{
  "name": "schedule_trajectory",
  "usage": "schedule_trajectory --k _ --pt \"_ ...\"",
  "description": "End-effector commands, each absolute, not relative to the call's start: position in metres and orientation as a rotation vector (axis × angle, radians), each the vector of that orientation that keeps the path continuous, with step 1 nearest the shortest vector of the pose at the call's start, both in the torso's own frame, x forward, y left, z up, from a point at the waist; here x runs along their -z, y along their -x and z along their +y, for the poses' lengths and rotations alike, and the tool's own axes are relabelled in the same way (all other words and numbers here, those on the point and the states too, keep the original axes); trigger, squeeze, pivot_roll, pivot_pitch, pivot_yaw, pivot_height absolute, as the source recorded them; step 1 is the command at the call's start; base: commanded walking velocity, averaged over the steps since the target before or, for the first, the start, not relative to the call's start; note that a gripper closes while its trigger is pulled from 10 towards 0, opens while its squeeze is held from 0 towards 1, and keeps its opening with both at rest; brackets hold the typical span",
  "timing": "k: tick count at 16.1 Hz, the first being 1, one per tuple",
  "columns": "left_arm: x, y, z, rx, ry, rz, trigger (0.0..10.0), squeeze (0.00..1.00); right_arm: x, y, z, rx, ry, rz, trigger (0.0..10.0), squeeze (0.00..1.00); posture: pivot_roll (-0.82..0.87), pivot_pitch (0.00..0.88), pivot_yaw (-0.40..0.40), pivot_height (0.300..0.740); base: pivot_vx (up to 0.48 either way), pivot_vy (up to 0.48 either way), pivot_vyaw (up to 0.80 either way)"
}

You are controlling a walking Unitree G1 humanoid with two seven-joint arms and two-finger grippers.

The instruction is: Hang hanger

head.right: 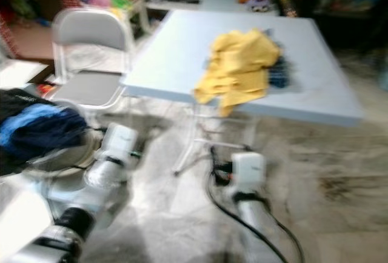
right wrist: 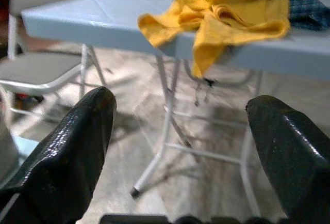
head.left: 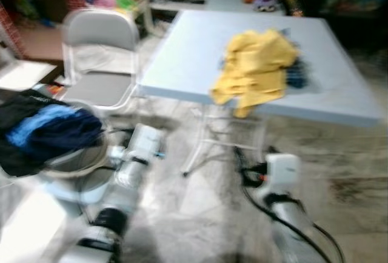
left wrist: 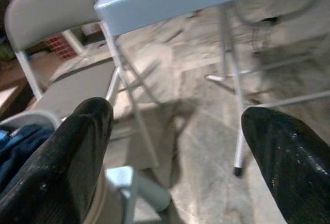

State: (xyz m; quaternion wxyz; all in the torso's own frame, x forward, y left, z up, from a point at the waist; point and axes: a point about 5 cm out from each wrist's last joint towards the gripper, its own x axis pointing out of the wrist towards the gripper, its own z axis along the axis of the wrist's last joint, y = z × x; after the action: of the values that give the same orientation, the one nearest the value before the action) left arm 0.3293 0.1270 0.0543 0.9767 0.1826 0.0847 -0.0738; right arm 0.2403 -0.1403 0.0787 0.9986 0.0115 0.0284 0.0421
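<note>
Both grippers, the left gripper (left wrist: 175, 146) and the right gripper (right wrist: 180, 146), are spread wide and empty above the floor. A crumpled yellow cloth (head.left: 257, 69) lies on the pale blue folding table (head.left: 182, 63); no hanger can be made out.

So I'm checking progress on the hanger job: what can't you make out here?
- Hanger: nothing I can identify as one.
- Yellow garment: heaped on the table, hiding what lies beneath; eye views blurred.
- Dark patterned cloth: mostly covered.
- Basket contents: a blurred pile.
</note>
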Motion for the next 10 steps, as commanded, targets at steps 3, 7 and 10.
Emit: schedule_trajectory --k 3,7,10 --pt "-0.0586 -0.3325 0.1307 0.148 -0.385 0.158 10.0 0.00 -0.0820 -0.2409 -0.1362 -0.089 -0.037 0.045 10.0 0.00 0.05 0.024 -0.066 0.740 0.000 0.480 0.00" --pt "-0.0564 -0.3312 0.1314 0.144 -0.383 0.166 10.0 0.00 -0.0812 -0.2396 -0.1365 -0.095 -0.029 0.051 10.0 0.00 0.05 0.030 -0.074 0.740 0.000 0.480 0.00" --pt "-0.0594 -0.3302 0.1251 0.196 -0.333 0.142 10.0 0.00 -0.0814 -0.2386 -0.1376 -0.094 -0.026 0.051 10.0 0.00 0.05 0.033 -0.077 0.740 0.000 0.160 0.00"
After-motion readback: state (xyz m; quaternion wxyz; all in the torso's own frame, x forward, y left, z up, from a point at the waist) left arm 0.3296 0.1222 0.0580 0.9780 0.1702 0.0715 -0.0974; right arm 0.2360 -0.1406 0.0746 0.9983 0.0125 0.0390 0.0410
